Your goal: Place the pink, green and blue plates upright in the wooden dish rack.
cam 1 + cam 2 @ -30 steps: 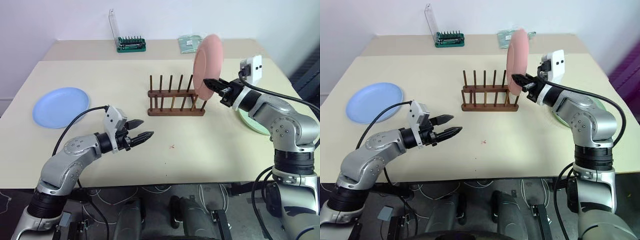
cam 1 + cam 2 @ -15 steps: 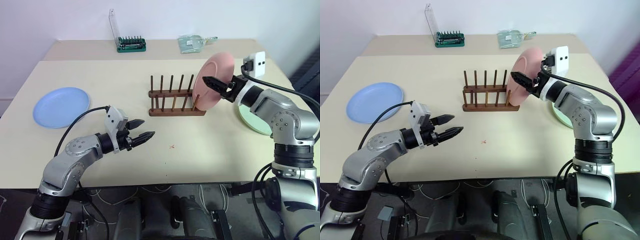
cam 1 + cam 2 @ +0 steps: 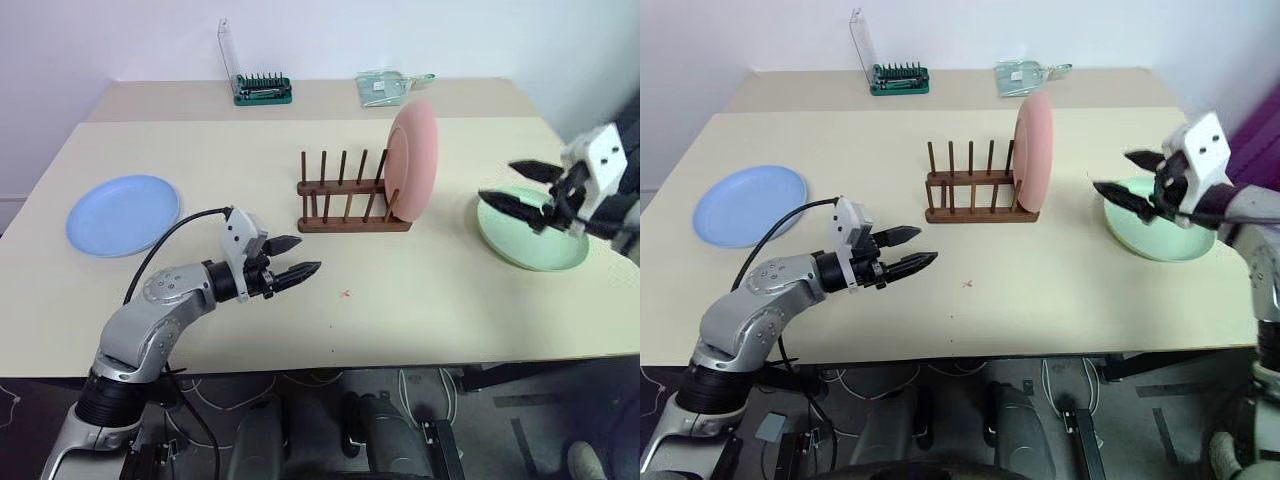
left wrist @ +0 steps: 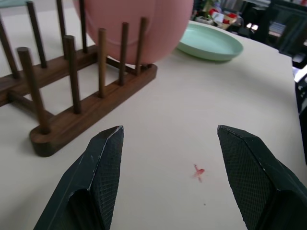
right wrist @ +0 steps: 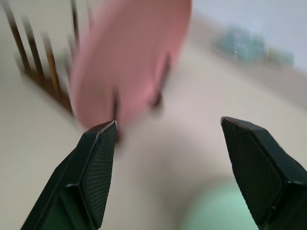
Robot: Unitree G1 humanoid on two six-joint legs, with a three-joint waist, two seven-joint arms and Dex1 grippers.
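Left gripper [image 3: 296, 256]: jaws wide apart, nothing between them, low over the table [image 3: 420, 310] near the front edge, tips toward the rack. A tiny red speck [image 3: 345, 294] on the table just past the tips.

Right gripper [image 3: 515, 188]: jaws wide apart too, nothing held, up in the air by the right edge, above the near-left rim of the green plate [image 3: 535, 245]. Not touching the pink plate.

Pink plate [image 3: 413, 162]: standing on its edge in the wooden dish rack [image 3: 345, 210], in the last slot at the right end, between the end pegs, leaning a little. Free of both grippers.

Wooden dish rack: near the middle of the table, a bit toward the back, long side facing the front edge. Other slots bare.

Green plate: flat on the table by the right edge, well apart from the rack.

Blue plate [image 3: 122, 214]: flat on the table by the left edge, far from the rack.

At the back edge: a green tool holder [image 3: 262, 90] with its clear lid up, and a clear packet [image 3: 385, 86] to the right of it.
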